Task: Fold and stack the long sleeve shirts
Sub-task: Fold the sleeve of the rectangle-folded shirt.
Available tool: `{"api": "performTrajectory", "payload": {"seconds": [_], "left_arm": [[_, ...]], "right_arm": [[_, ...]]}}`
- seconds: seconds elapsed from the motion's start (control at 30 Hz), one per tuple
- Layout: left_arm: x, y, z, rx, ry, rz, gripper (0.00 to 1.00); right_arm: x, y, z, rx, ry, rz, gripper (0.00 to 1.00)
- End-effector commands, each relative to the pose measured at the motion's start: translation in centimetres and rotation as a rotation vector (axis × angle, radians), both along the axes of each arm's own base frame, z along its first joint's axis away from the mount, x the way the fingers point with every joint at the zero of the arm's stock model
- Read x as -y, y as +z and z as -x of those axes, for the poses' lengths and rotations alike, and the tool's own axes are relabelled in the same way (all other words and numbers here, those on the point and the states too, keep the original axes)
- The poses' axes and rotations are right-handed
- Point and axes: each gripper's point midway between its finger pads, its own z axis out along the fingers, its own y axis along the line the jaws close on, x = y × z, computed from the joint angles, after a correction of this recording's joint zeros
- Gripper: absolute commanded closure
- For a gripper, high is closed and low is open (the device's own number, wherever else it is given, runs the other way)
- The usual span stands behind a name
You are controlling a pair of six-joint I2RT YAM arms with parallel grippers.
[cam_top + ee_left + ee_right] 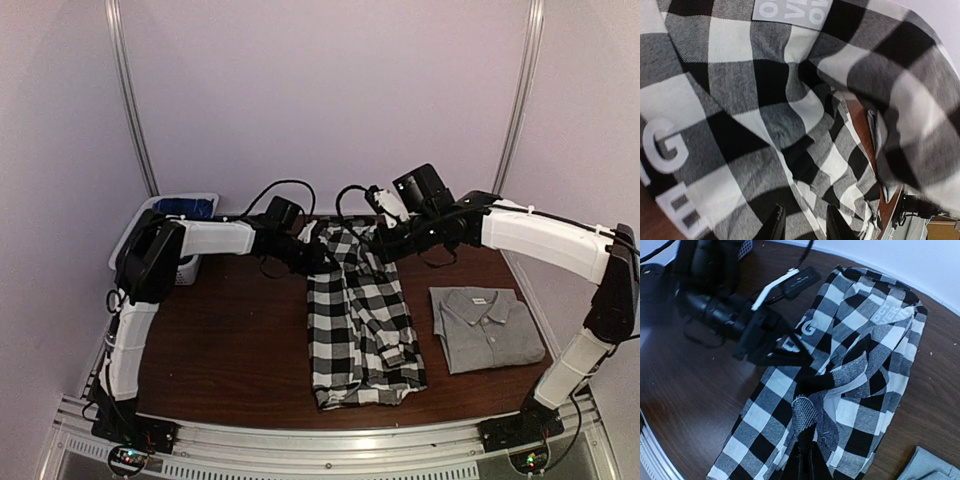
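Lying lengthwise on the brown table, the checked flannel shirt was bunched and lifted at its far end and lay flatter toward its near hem. The left gripper met the flannel shirt at its far left edge, beside the white lettering; its fingers stood narrow, with an open gap between them. The right gripper was at the flannel shirt's far right corner, fingers closed tight on a raised fold of the same cloth. The grey collared shirt lay folded flat to the right of the flannel shirt, apart from it. A white bin stood well off to the flannel shirt's far left.
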Motion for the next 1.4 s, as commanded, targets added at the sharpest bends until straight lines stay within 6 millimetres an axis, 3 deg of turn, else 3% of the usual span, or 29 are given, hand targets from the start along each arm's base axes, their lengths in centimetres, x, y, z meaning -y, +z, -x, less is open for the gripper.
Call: {"api": "performTrajectory", "payload": {"seconds": [0.0,0.17,0.33,0.5,0.77,1.0,1.13,1.2,1.27,1.37], "left_arm": [[3.1,-1.1,-1.8,-0.011,-0.056,0.094,0.71],[4.6,-0.9,-3.8,0.01,-0.047,0.148,0.71],[4.9,-0.5,-5.4,0.018,-0.03,0.198,0.7],[3.3,-0.1,-6.4,0.001,0.022,0.196,0.7],[-0.3,-0.7,-7.4,0.0,0.127,0.141,0.7],[-2.2,0.9,-8.2,0.05,0.159,0.156,0.7],[-2.4,1.5,-8.2,0.065,0.156,0.15,0.69],[-2.6,1.9,-8.3,0.083,0.162,0.14,0.69],[-3.2,1.4,-8.2,0.069,0.173,0.114,0.68],[-3.8,1.4,-8.1,0.073,0.18,0.105,0.66]], "right_arm": [[-1.5,-2.4,2.6,-0.135,0.023,-0.005,0.96],[-3.6,-4.1,5.1,-0.22,0.091,-0.003,0.96],[-4.9,-6.5,7.3,-0.299,0.134,0.034,0.96],[-5.2,-8.5,7.9,-0.34,0.127,0.078,0.95],[-5.2,-8.8,8.1,-0.346,0.123,0.077,0.95],[-6.9,-9.5,8.7,-0.376,0.149,0.022,0.92],[-7.0,-10.0,8.1,-0.362,0.117,0.014,0.79],[-6.4,-9.2,7.2,-0.324,0.076,-0.002,0.65],[-5.7,-8.1,6.1,-0.295,0.032,-0.046,0.52],[-3.6,-7.1,4.2,-0.265,-0.045,-0.124,0.42]]}}
